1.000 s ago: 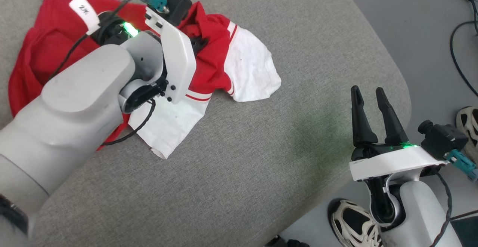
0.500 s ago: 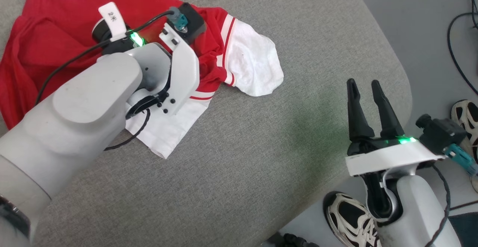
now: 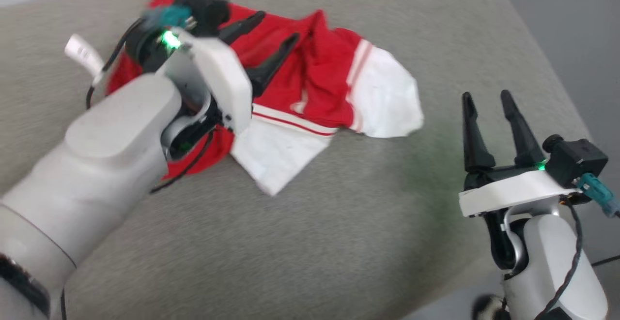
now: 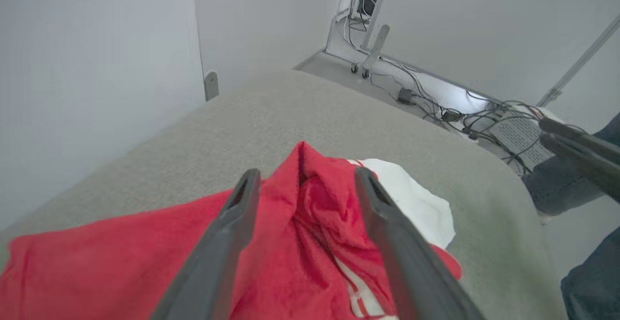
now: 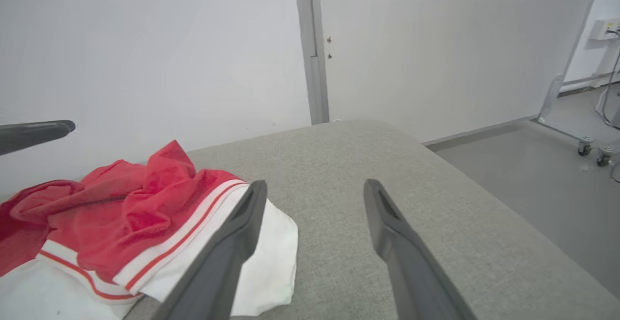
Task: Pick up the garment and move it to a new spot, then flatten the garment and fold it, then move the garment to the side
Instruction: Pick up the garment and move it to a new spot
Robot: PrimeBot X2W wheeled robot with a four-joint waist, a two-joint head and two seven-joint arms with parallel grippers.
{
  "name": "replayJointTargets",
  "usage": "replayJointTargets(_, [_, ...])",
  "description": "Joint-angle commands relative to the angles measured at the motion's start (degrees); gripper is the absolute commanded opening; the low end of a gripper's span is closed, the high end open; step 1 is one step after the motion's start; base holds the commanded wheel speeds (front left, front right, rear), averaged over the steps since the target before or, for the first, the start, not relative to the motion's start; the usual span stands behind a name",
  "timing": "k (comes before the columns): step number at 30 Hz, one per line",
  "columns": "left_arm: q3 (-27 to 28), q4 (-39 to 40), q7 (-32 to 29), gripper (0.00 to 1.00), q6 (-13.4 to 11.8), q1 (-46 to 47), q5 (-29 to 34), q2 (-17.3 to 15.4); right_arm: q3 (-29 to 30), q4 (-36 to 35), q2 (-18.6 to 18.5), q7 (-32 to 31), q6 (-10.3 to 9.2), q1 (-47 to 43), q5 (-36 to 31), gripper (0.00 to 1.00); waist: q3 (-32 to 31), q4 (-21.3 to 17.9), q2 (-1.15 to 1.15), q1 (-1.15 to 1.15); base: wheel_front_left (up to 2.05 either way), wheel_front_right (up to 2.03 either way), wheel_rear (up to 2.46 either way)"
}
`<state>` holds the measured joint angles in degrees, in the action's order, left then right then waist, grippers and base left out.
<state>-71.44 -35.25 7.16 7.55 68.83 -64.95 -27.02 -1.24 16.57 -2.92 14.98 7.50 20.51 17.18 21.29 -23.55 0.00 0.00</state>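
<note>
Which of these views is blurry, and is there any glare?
Head view: motion-smeared, worst at the left gripper over the garment, green lamp tint on the grey surface. Left wrist view: slightly soft. Right wrist view: sharpest, even light, no glare.

The garment (image 3: 319, 83), red with white sleeves and red-and-white striped trim, is found crumpled and bunched on the grey padded surface (image 3: 339, 223), a red fold raised near its middle.

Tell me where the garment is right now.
In the head view the garment lies crumpled on the grey cushion, beneath the open left gripper and left of the right gripper.
</note>
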Motion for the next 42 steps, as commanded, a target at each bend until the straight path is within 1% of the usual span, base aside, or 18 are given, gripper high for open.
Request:
replayJointTargets(1, [0.2,-0.6,1.6,1.00,-0.2,-1.7,-0.6,0.1,0.5,-0.1,-0.1,0.3,-0.02,0.2,-0.9,1.00,-3.4,5.2,0.00,0.00,0.00,0.00,0.00])
replayJointTargets(4, [1.4,-2.8,6.6,1.00,-0.2,-6.1,-2.0,0.3,2.5,0.3,-0.1,0.3,-0.03,0.0,-4.4,1.00,-5.2,9.3,0.00,0.00,0.00,0.00,0.00])
replayJointTargets(7, [4.9,-4.1,8.0,1.00,-0.2,-11.2,-3.6,0.7,4.5,0.7,-0.1,0.3,-0.03,-1.2,-7.6,1.00,-7.2,13.4,0.00,0.00,0.00,0.00,0.00])
replayJointTargets(9, [10.4,-3.5,8.1,1.00,-0.2,-14.6,-3.5,0.4,5.8,0.9,-0.1,0.3,-0.03,-2.0,-9.4,1.00,-8.3,16.1,0.00,0.00,0.00,0.00,0.00])
replayJointTargets(13, [20.4,-2.3,8.1,1.00,-0.2,-24.6,0.4,-0.2,7.2,1.3,0.0,0.3,-0.03,-3.9,-12.3,1.00,-10.4,20.5,0.00,0.00,0.00,0.00,0.00])
replayJointTargets(17, [29.1,-1.1,8.1,1.00,-0.2,-33.2,4.6,-0.5,8.2,1.4,-0.1,0.3,-0.03,-5.8,-14.0,1.00,-12.3,23.3,0.00,0.00,0.00,0.00,0.00])
replayJointTargets(20, [36.1,-0.2,8.1,1.00,-0.2,-39.2,9.2,-0.3,9.0,1.2,-0.1,0.3,-0.03,-7.4,-14.9,1.00,-13.5,24.7,0.00,0.00,0.00,0.00,0.00])
replayJointTargets(23, [43.0,1.8,8.1,1.00,-1.1,-44.7,15.6,0.1,9.6,0.9,-0.4,0.3,-0.03,-8.8,-15.0,1.00,-14.4,25.5,0.00,0.00,0.00,0.00,0.00])
replayJointTargets(25, [47.4,4.0,8.1,1.00,-2.5,-48.4,20.9,0.4,10.0,0.6,-0.6,0.3,-0.03,-9.5,-15.1,1.00,-14.7,25.5,0.00,0.00,0.00,0.00,0.00])
replayJointTargets(27, [51.9,6.7,8.1,1.00,-3.6,-52.4,25.2,1.6,10.3,0.2,-0.6,0.3,-0.03,-10.2,-15.1,1.00,-14.9,25.2,0.00,0.00,0.00,0.00,0.00])
replayJointTargets(28, [51.9,6.7,8.1,1.00,-3.6,-52.4,25.2,1.6,10.3,0.2,-0.6,0.3,-0.03,-10.2,-15.1,1.00,-14.9,25.2,0.00,0.00,0.00,0.00,0.00])
replayJointTargets(30, [55.8,9.6,8.1,1.00,-4.3,-55.9,29.4,2.2,10.9,-0.4,-0.6,0.3,-0.03,-10.9,-15.0,1.00,-15.0,24.9,0.00,0.00,0.00,0.00,0.00])
replayJointTargets(37, [67.8,20.8,8.1,1.00,-2.2,-65.4,40.1,6.9,11.9,-3.0,-0.5,0.3,-0.03,-13.0,-13.7,1.00,-15.0,23.6,0.00,0.00,0.00,0.00,0.00])
replayJointTargets(39, [70.3,23.1,8.1,1.00,-1.7,-67.4,43.4,7.8,12.1,-3.7,-0.4,0.3,-0.03,-13.4,-13.7,1.00,-14.9,23.0,0.00,0.00,0.00,0.00,0.00])
replayJointTargets(42, [73.1,24.8,8.1,1.00,-1.0,-69.3,46.4,9.4,12.1,-4.4,-0.2,0.3,-0.03,-13.5,-13.5,1.00,-14.4,22.5,0.00,0.00,0.00,0.00,0.00])
